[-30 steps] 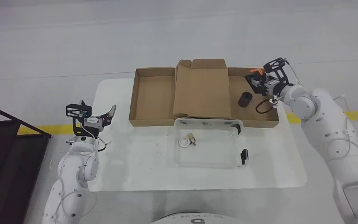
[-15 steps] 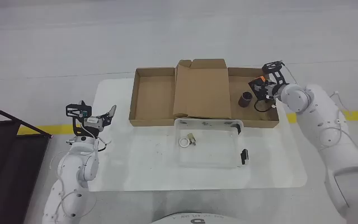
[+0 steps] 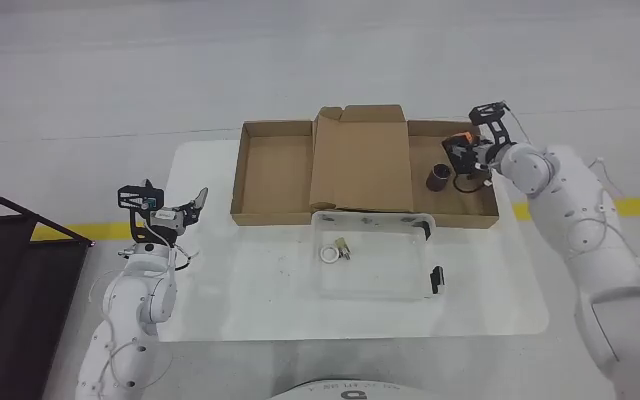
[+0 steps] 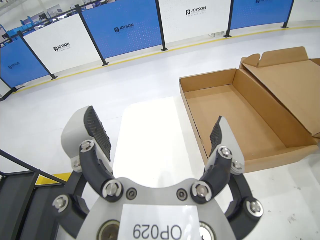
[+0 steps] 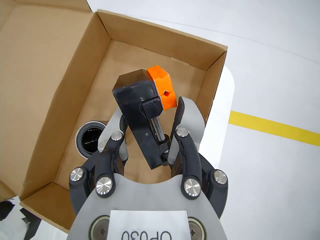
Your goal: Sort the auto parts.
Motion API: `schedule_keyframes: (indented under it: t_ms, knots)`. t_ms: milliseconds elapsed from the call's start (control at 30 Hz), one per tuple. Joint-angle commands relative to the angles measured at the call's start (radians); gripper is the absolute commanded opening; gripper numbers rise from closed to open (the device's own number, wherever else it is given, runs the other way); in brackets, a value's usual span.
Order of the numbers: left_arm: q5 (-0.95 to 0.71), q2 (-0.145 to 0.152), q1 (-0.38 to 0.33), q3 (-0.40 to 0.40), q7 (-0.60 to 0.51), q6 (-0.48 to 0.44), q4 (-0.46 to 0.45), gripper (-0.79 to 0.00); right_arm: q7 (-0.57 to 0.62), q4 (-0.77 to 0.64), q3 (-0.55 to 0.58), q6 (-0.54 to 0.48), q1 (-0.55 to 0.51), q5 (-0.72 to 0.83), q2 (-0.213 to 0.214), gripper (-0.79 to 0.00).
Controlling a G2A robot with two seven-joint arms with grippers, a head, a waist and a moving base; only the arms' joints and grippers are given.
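Note:
My right gripper (image 5: 150, 116) is opening to release a black auto part with an orange cap (image 5: 140, 101), over the right compartment of the cardboard box (image 5: 215, 76). From above, the gripper (image 3: 466, 155) and the part (image 3: 458, 148) are near that compartment's far right corner. A black cylinder (image 5: 90, 138) (image 3: 437, 179) stands upright on the compartment floor beside the gripper. My left gripper (image 4: 155, 121) is open and holds nothing, above the table's left end (image 3: 178, 210).
The box's left compartment (image 4: 250, 131) holds nothing, and its middle flaps (image 3: 358, 160) lie folded over. A clear tray (image 3: 400, 285) in front of the box holds a white ring (image 3: 327, 256) and a small metal part (image 3: 343, 247). A black clip (image 3: 437, 280) sits at the tray's right edge.
My right gripper has shifted slightly toward me over the right compartment, carrying the black and orange part. The left arm has not moved.

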Motion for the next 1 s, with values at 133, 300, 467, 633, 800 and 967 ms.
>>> schedule_keyframes:
  t_ms: [133, 300, 467, 633, 800, 967]
  knots:
    - [0.0, 0.0, 0.0, 0.0, 0.0, 0.0, 0.0, 0.0, -0.017, -0.061, 0.067, -0.047, -0.044, 0.032, 0.02, 0.0]
    - [0.0, 0.0, 0.0, 0.0, 0.0, 0.0, 0.0, 0.0, -0.113, -0.189, 0.199, -0.226, -0.137, 0.128, 0.057, 0.0]
    - [0.0, 0.0, 0.0, 0.0, 0.0, 0.0, 0.0, 0.0, -0.194, -0.347, 0.359, -0.461, -0.281, 0.189, 0.1, 0.0]
    - [0.0, 0.0, 0.0, 0.0, 0.0, 0.0, 0.0, 0.0, -0.212, -0.39, 0.407, -0.505, -0.324, 0.199, 0.11, 0.0]
    - [0.0, 0.0, 0.0, 0.0, 0.0, 0.0, 0.0, 0.0, -0.212, -0.39, 0.407, -0.505, -0.324, 0.199, 0.11, 0.0]
    - [0.188, 0.007, -0.003, 0.01, 0.008, 0.013, -0.034, 0.0, -0.212, -0.39, 0.407, -0.505, -0.324, 0.199, 0.11, 0.0]
